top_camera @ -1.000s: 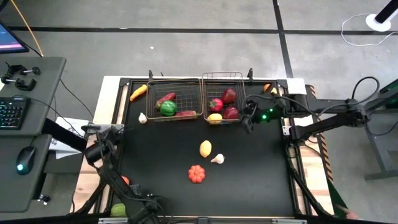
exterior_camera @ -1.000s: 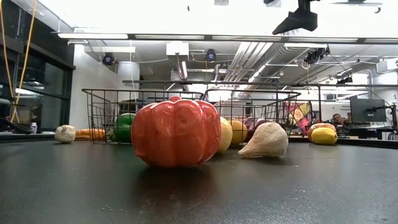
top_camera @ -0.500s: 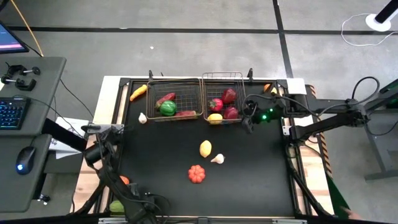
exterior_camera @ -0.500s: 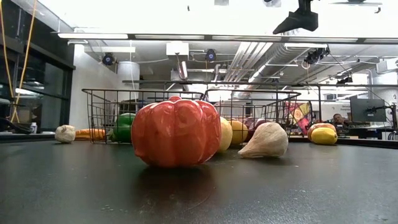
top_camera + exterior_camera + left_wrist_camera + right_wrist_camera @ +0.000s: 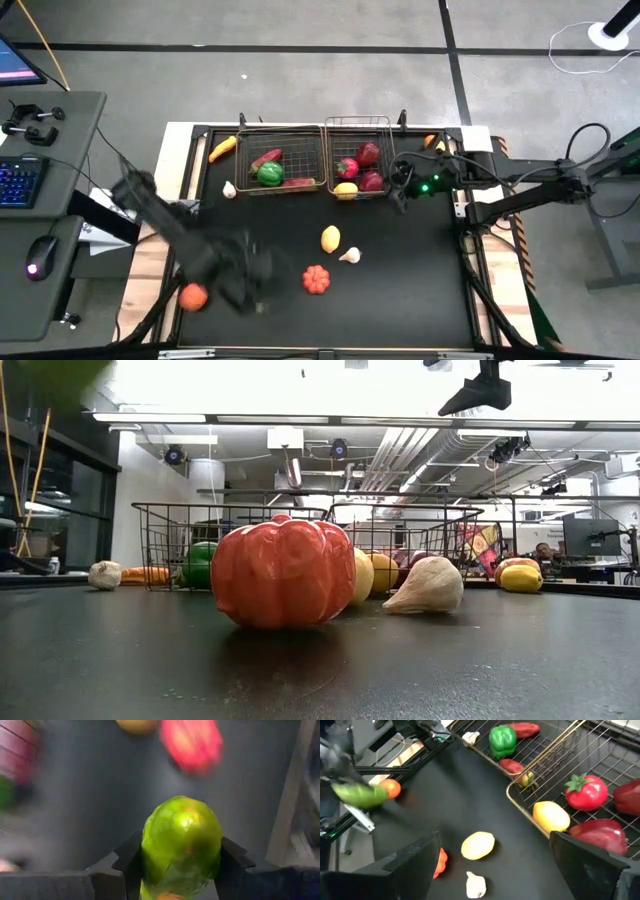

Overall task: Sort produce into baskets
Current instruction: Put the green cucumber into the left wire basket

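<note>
My left gripper (image 5: 181, 865) is shut on a green oval fruit (image 5: 181, 845), held in the air over the table's near left part; the arm shows blurred in the high view (image 5: 240, 278). The right wrist view shows the fruit (image 5: 360, 795) just left of an orange fruit (image 5: 391, 788). A yellow lemon (image 5: 330, 238), a garlic (image 5: 349, 255) and a red-orange ribbed piece (image 5: 317, 280) lie on the black table. Two wire baskets (image 5: 282, 135) (image 5: 358, 123) at the far edge hold produce. My right gripper (image 5: 400, 192) hangs open beside the right basket. My left gripper pinches the green fruit by its two opposite sides (image 5: 150, 855), one dark finger (image 5: 131, 865) on each. The fingers slant down toward the table. The fruit sticks out past the fingertips and is lifted clear of the table.
A second garlic (image 5: 229, 189) and a carrot (image 5: 222, 148) lie left of the baskets. More fruit (image 5: 430, 142) sits at the far right corner. The orange fruit (image 5: 193, 296) lies at the near left edge. A desk with keyboard (image 5: 18, 180) stands left of the table.
My left gripper has swung up from the table's near left corner and in over the table, toward its middle, tipping as it went. The green fruit, which lay beside the orange one at that corner, has come up with it and hangs clear.
</note>
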Action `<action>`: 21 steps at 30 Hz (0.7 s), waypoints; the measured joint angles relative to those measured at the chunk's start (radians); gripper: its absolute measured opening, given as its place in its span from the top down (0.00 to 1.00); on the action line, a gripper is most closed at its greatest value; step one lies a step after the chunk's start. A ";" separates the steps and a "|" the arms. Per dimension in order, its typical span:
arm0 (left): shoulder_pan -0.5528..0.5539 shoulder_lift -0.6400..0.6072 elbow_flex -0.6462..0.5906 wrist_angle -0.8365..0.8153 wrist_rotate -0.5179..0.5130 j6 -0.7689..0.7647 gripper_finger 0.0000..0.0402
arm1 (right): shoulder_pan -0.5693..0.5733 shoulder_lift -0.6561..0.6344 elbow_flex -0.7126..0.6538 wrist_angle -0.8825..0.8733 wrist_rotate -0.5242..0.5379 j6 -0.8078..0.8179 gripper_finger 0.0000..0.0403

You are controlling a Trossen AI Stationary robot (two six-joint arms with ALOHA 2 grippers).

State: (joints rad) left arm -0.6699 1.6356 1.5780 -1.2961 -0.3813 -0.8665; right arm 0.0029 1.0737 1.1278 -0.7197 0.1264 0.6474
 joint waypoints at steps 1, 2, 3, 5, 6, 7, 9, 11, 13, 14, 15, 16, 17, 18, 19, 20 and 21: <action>0.034 -0.038 0.000 0.000 -0.101 0.018 0.61 | 0.000 0.000 0.000 0.000 0.014 0.000 0.09; 0.069 -0.076 0.000 -0.002 -0.196 0.045 0.61 | 0.000 0.000 0.000 0.000 0.030 0.000 0.09; 0.109 -0.108 0.000 -0.001 -0.286 0.077 0.61 | 0.000 0.000 0.000 0.000 0.042 0.002 0.09; 0.203 -0.161 0.000 0.009 -0.411 0.159 0.61 | 0.000 0.000 0.000 0.004 0.062 0.008 0.09; 0.255 -0.181 0.000 0.015 -0.446 0.204 0.61 | -0.002 0.000 0.000 0.008 0.068 0.008 0.09; 0.310 -0.197 0.000 0.018 -0.467 0.244 0.61 | -0.002 0.000 0.000 0.015 0.072 0.009 0.09; 0.429 -0.217 0.000 0.025 -0.476 0.304 0.61 | -0.002 0.000 0.000 0.033 0.075 0.015 0.09; 0.534 -0.227 -0.011 0.062 -0.467 0.343 0.57 | -0.002 0.000 0.000 0.056 0.079 0.028 0.09; 0.625 -0.235 -0.047 0.136 -0.427 0.381 0.49 | -0.002 0.000 0.000 0.072 0.091 0.028 0.09; 0.662 -0.241 -0.073 0.193 -0.393 0.400 0.45 | -0.002 0.000 0.000 0.076 0.103 0.028 0.09; 0.696 -0.244 -0.104 0.256 -0.351 0.415 0.41 | -0.002 0.000 0.000 0.076 0.111 0.029 0.09; 0.724 -0.248 -0.141 0.336 -0.303 0.433 0.38 | -0.002 0.000 0.000 0.075 0.121 0.033 0.09; 0.748 -0.255 -0.179 0.420 -0.247 0.454 0.34 | -0.002 0.000 0.000 0.075 0.131 0.037 0.09; 0.769 -0.260 -0.217 0.501 -0.199 0.475 0.32 | -0.002 0.000 0.000 0.074 0.136 0.048 0.09; 0.786 -0.265 -0.253 0.574 -0.164 0.489 0.30 | -0.002 0.000 0.000 0.074 0.138 0.056 0.09; 0.802 -0.269 -0.283 0.638 -0.141 0.490 0.28 | -0.002 0.000 0.000 0.074 0.140 0.067 0.09; 0.819 -0.273 -0.310 0.686 -0.124 0.484 0.27 | -0.002 0.000 0.000 0.074 0.140 0.080 0.09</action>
State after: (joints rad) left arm 0.1489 1.3624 1.2677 -0.6098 -0.5053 -0.3824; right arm 0.0009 1.0740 1.1282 -0.6460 0.2661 0.7272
